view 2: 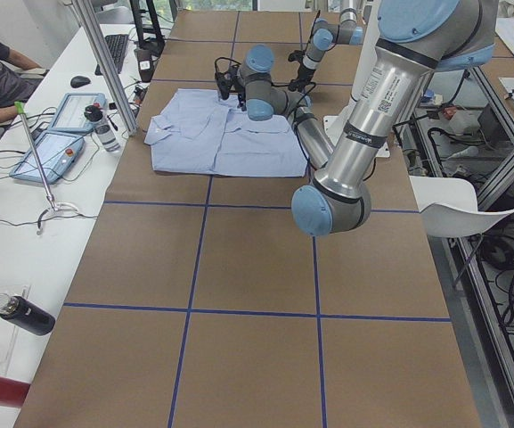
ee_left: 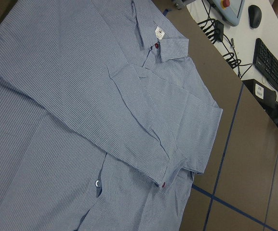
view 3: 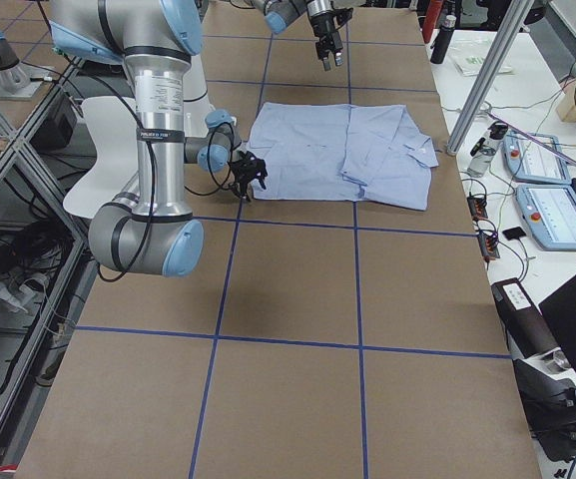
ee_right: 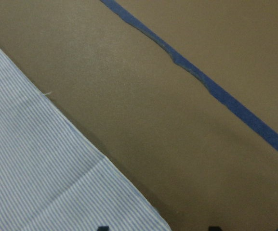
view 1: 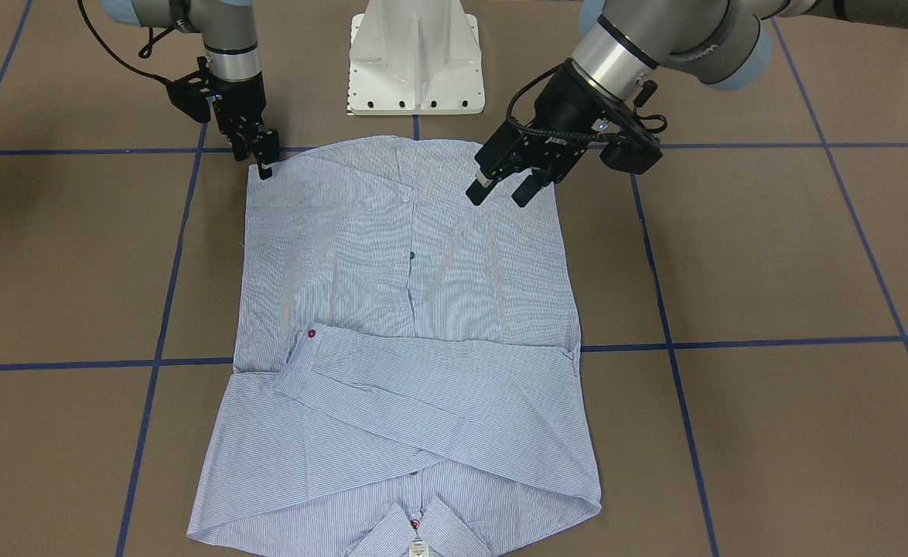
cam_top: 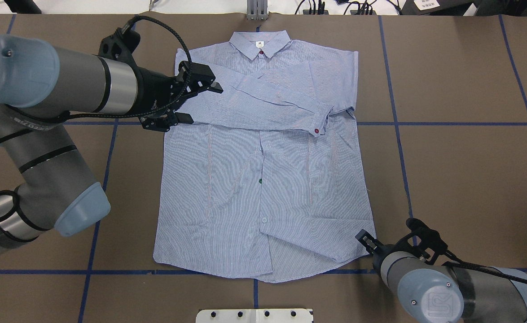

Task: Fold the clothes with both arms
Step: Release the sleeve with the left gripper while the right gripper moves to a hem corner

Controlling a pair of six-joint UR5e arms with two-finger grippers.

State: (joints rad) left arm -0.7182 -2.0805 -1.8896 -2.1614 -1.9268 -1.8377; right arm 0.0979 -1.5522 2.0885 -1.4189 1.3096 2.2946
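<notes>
I'm watching the shirt (cam_top: 263,179) lying flat and front up in the middle of the tabletop (cam_top: 447,179), collar (cam_top: 259,45) toward the far edge. Its sleeves (cam_top: 268,107) are crossed over the chest, leaving the body ready for folding. My right end effector (view 1: 265,166) is sitting low at the hem corner (ee_right: 129,202) by the robot's edge, jaws parted around it, I'd judge for a pinch. My left end effector (view 1: 499,195) is hovering wide open above the shirt's other side, holding nothing, probably lining up the matching grip
</notes>
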